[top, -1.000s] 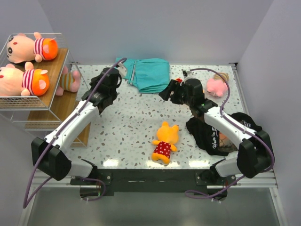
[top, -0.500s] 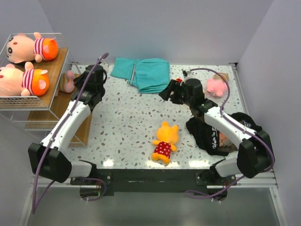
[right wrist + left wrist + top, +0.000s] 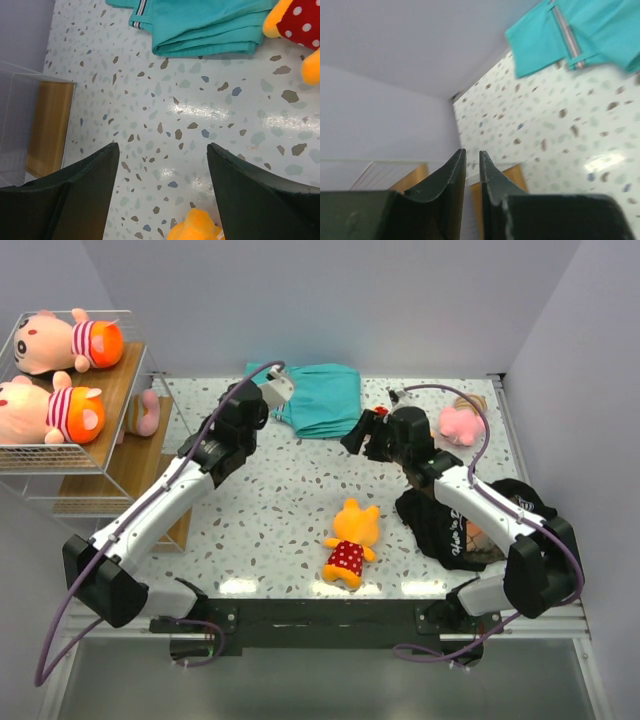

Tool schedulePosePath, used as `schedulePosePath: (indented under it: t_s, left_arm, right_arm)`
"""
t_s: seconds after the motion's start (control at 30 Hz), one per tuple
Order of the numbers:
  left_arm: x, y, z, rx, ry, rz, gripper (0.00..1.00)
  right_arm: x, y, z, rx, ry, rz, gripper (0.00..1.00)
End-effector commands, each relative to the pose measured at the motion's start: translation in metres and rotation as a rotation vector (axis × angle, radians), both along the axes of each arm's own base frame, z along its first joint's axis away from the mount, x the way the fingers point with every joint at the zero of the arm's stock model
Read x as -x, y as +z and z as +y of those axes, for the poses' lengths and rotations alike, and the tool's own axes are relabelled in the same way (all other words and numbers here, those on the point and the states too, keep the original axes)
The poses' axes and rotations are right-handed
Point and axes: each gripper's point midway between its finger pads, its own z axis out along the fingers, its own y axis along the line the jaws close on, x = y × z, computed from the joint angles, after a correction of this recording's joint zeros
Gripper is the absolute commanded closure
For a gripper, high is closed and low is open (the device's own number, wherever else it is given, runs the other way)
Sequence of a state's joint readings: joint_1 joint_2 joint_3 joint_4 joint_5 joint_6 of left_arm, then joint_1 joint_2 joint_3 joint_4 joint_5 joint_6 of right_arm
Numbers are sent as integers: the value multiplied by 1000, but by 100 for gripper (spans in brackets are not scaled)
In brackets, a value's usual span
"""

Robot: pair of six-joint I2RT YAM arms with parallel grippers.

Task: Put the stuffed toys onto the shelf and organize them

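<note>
Left arm swung back off shelf toward teal cloth. Left jaws nearly shut, empty. Striped plush parked on lower tier, well left of them. Right jaws wide open, empty. Orange toy on surface near them, guessing next pick.

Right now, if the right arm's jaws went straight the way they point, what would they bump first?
Probably the bare speckled table. The right gripper is open, nothing sits in its gap, and the teal cloth lies farther up that view. Depth is hard to judge.
</note>
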State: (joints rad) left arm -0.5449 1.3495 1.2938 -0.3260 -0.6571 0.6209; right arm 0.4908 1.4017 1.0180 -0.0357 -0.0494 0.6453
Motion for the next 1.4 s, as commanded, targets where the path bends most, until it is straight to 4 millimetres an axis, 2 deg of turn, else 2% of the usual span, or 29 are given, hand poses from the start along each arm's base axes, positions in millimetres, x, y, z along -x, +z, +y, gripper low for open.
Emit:
schedulePosePath:
  t_s: [0.0,0.03,0.07,0.1,0.17,0.2,0.23,0.27,0.3,0.33,0.4,0.43,0.5,0.53,0.6,0.67,0.7,0.73,0.8,0.83,0.93,0.97,1.0,1.03,1.07,1.1,1.23,1.27,1.37]
  left_arm:
    - [6,17,-68,272,-246,-5,69]
    - [15,17,-88,341,-353,24,65]
    - [20,12,-97,363,-403,49,62]
    - [28,17,-103,394,-449,44,53]
    - [39,12,-116,463,-525,64,44]
    - [47,19,-117,490,-550,45,30]
    - [52,19,-122,521,-582,51,21]
    - [56,14,-126,544,-609,49,2]
    - [63,19,-126,562,-629,32,0]
    - [68,7,-130,576,-651,59,0]
    - [75,10,-130,600,-676,33,0]
    - [79,-4,-130,605,-679,55,0]
    - [83,4,-126,643,-678,-2,0]
    - [85,-6,-122,699,-634,8,0]
    - [86,6,-119,780,-613,-50,0]
    - [87,3,-119,861,-569,-28,0]
    - [87,-1,-121,873,-567,-10,0]
    - [91,-2,-127,882,-599,15,0]
    - [94,-6,-133,868,-636,43,0]
    - [97,-13,-133,847,-637,71,0]
    - [102,-11,-133,862,-651,77,0]
    - [103,-9,-134,868,-660,71,0]
    - [105,-8,-133,878,-661,65,0]
    - [106,-10,-133,881,-660,70,0]
    - [106,-11,-133,882,-661,71,0]
    - [106,-13,-133,877,-659,77,0]
    - [106,-12,-132,877,-651,83,0]
    - [107,-11,-132,879,-655,76,0]
    - [107,-9,-129,875,-654,53,0]
  right_arm:
    - [-25,15,-27,157,-125,-73,24]
    - [-28,18,-31,178,-141,-77,24]
    - [-32,12,-33,204,-150,-63,24]
    - [-37,19,-35,228,-162,-81,24]
    - [-44,8,-51,322,-224,-50,24]
    - [-53,20,-55,359,-239,-78,23]
    - [-57,20,-68,425,-287,-75,22]
    - [-62,23,-75,470,-308,-78,22]
    - [-75,27,-79,529,-324,-85,20]
    - [-78,25,-96,612,-386,-66,20]
    - [-93,26,-113,703,-444,-54,20]
    - [-95,23,-120,739,-458,-37,20]
    - [-102,20,-138,807,-508,-24,20]
    - [-105,19,-144,820,-523,-18,20]
    - [-111,14,-166,841,-566,12,20]
    - [-117,-2,-190,855,-600,68,20]
    - [-121,-2,-194,843,-610,74,21]
    - [-124,-16,-201,862,-610,112,21]
    - [-132,-16,-215,869,-651,123,21]
    - [-135,-29,-225,899,-664,157,21]
    - [-148,-20,-248,928,-720,167,21]
    - [-153,-29,-265,925,-742,205,22]
    - [-162,-15,-272,891,-771,186,23]
    - [-162,-16,-285,876,-785,212,23]
    - [-167,-24,-290,861,-790,227,23]
    - [-173,-18,-293,827,-800,219,23]
    - [-174,-42,-307,756,-798,299,23]
    - [-179,-40,-305,721,-791,292,22]
    - [-182,-59,-316,741,-803,337,20]
